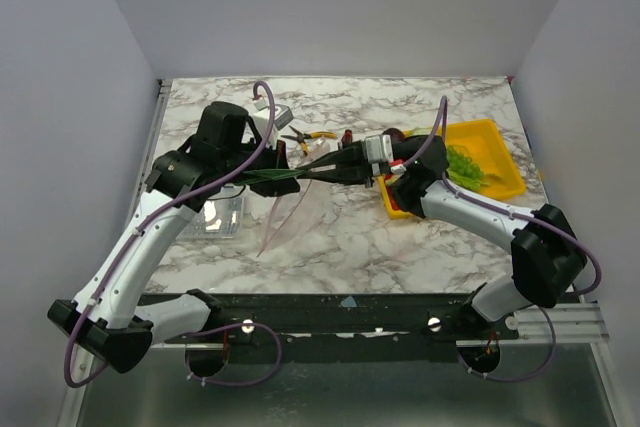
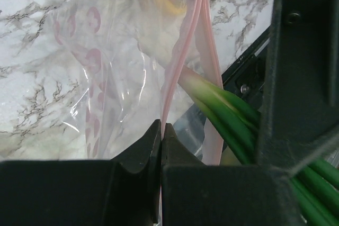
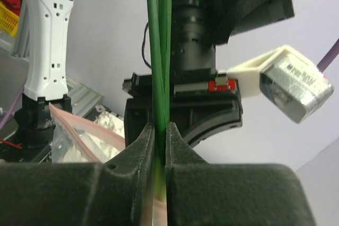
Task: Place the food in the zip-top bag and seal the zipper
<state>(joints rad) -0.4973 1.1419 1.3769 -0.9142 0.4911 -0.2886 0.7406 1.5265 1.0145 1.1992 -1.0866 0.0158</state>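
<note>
Loading is in hand: the left gripper (image 2: pixel 161 137), pinched shut on the pale pink press-seal zipper strip (image 2: pixel 172 78), dangles the crinkly clear plastic zip-top bag (image 2: pixel 106 62) above the marbled table (image 1: pixel 400 237). The right gripper (image 3: pixel 160 141), clamped on long green plastic scallion stalks (image 3: pixel 159 51), has the pale tip at the mouth (barely in, I judge); next, push deeper, then release.

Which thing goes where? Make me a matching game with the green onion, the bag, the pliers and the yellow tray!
Things:
1 green onion
2 zip-top bag
3 pliers
4 yellow tray

Places:
A on the right side of the table
B pinched in the left claw
C lying flat beyond both claws
D pinched in the right claw

Pairs: 1-D, 2-B, 3-C, 4-A
</note>
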